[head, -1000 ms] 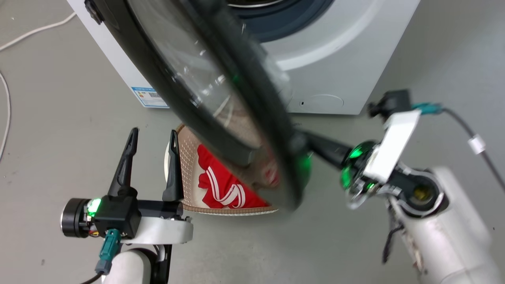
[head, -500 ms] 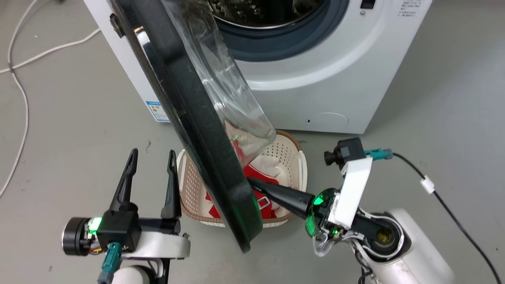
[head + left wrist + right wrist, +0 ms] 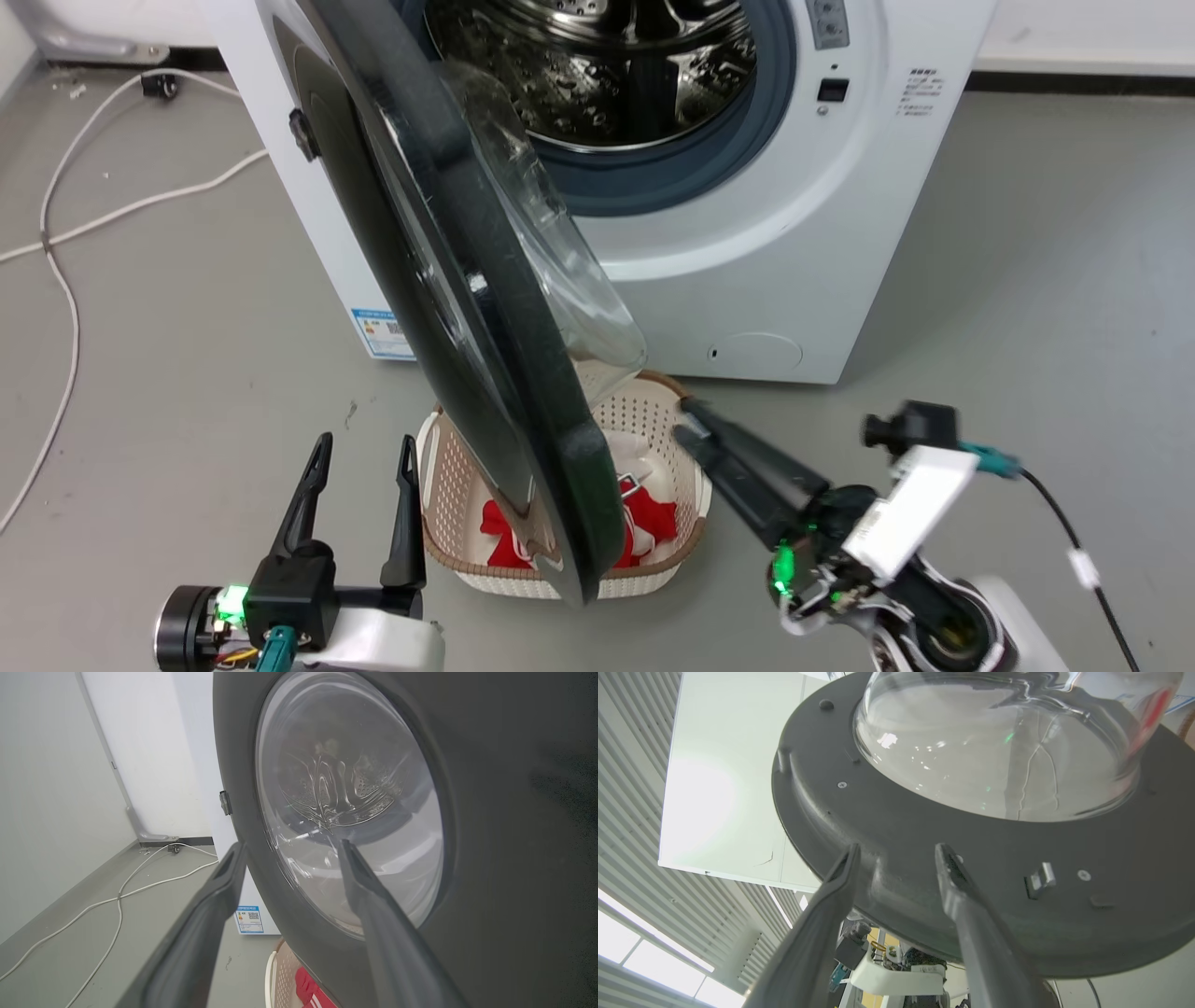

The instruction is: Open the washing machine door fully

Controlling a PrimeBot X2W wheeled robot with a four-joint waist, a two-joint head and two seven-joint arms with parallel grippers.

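Counted: 1 washing machine (image 3: 794,280), 1 washing machine door (image 3: 504,308), 1 drum (image 3: 597,65), 1 basket (image 3: 457,476), 2 grippers: left gripper (image 3: 366,439), right gripper (image 3: 686,417).

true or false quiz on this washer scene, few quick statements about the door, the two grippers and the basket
1. The large round glossy black washing machine door is swung open off the steel perforated drum. True.
2. The left gripper is clamped on the door. False: its fingers are spread, holding nothing.
3. The cream perforated plastic basket holds red and white cloth. True.
4. The right gripper pinches the door's edge. False: it is open, apart from the edge.
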